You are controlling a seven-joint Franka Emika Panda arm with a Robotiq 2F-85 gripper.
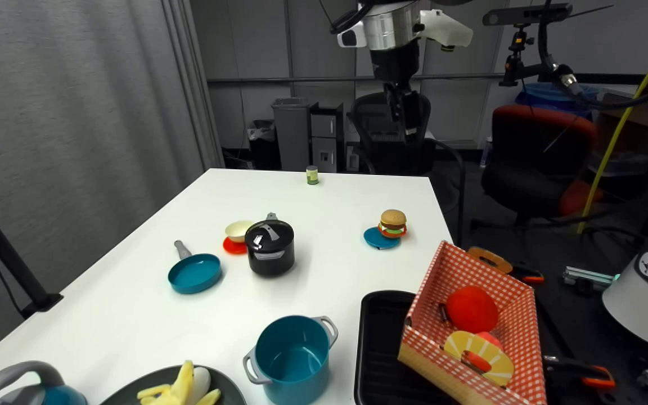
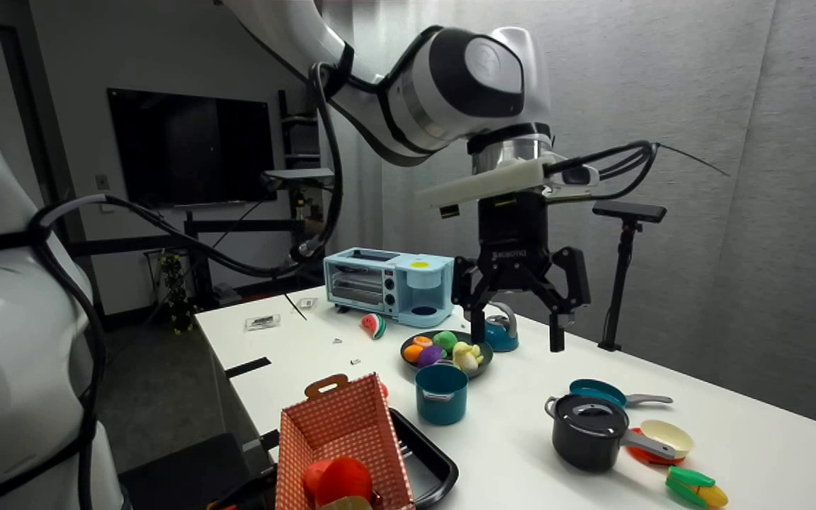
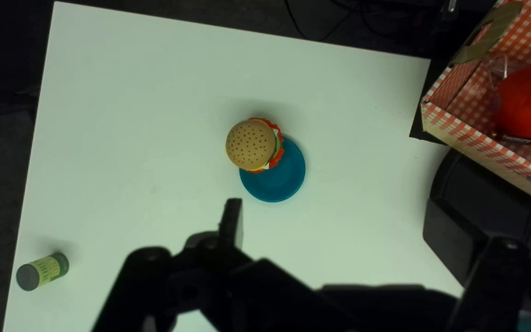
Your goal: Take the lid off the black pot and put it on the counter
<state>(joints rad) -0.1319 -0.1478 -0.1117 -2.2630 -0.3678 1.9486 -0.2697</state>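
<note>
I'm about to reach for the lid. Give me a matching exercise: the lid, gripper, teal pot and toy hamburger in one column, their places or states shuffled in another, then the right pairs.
Things
1. lid
2. gripper
3. teal pot
4. toy hamburger

Places or states
A. uncovered, standing on the white counter
B. overlapping a teal disc in the wrist view
C. seated on the black pot
D. open, holding nothing

Right pairs: 1-C, 2-D, 3-A, 4-B
</note>
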